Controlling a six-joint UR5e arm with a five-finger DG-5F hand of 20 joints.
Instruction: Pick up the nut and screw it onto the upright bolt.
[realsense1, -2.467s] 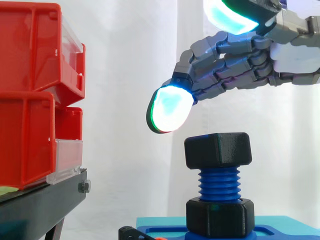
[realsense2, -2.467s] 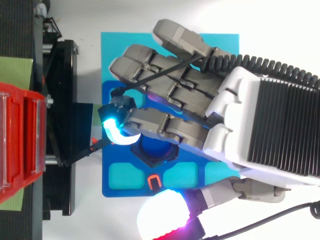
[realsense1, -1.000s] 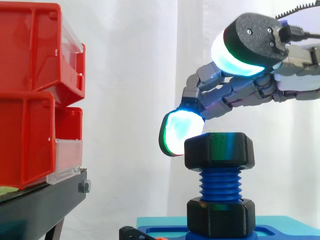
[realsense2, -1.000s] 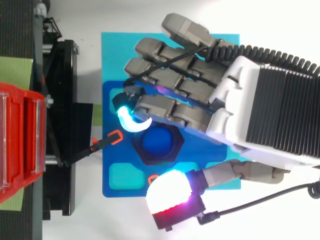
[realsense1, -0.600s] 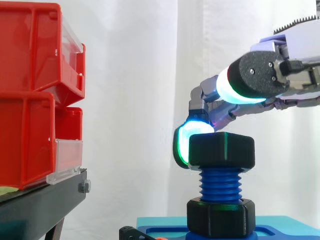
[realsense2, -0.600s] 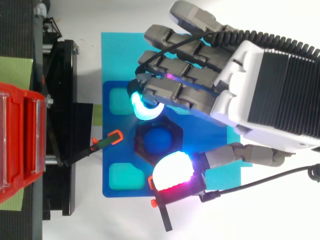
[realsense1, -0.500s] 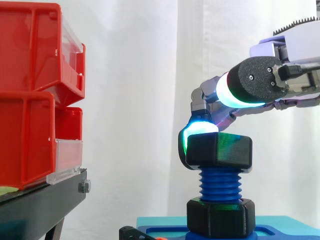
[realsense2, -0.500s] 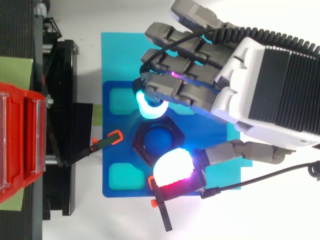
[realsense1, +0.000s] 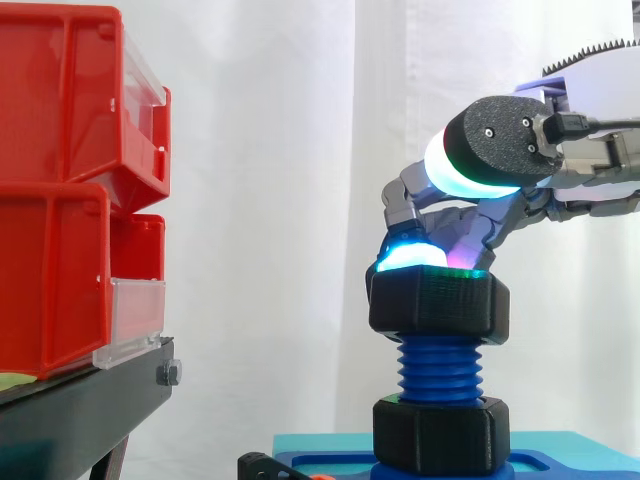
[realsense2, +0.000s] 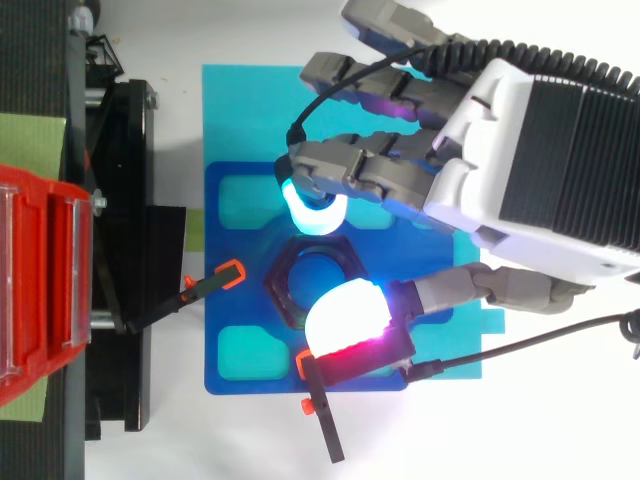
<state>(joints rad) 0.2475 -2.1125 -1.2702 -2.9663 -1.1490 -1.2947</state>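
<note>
The black hex nut (realsense1: 438, 305) sits on top of the upright blue bolt (realsense1: 440, 370), whose threads show below it down to a second black nut (realsense1: 440, 435) at the base. In the top view the nut (realsense2: 283, 283) rings the bolt's blue tip. My hand (realsense2: 540, 170) reaches in from the right with curled fingers. One cyan fingertip (realsense2: 312, 212) presses on the nut's far side. The thumb's pad (realsense2: 345, 318) stands over the near edge, a little higher than the nut in the side view.
The bolt stands on a blue plate (realsense2: 235, 340) with cyan recesses, on a cyan sheet. Red bins (realsense1: 60, 190) on a black stand (realsense1: 80, 410) are at the left. Two black pins with orange ends (realsense2: 215, 283) (realsense2: 320, 415) lie by the plate.
The hand came down from above the bolt and closed in on the nut. The fingertip moved from the nut's left side to its far side, and the nut has turned a little.
</note>
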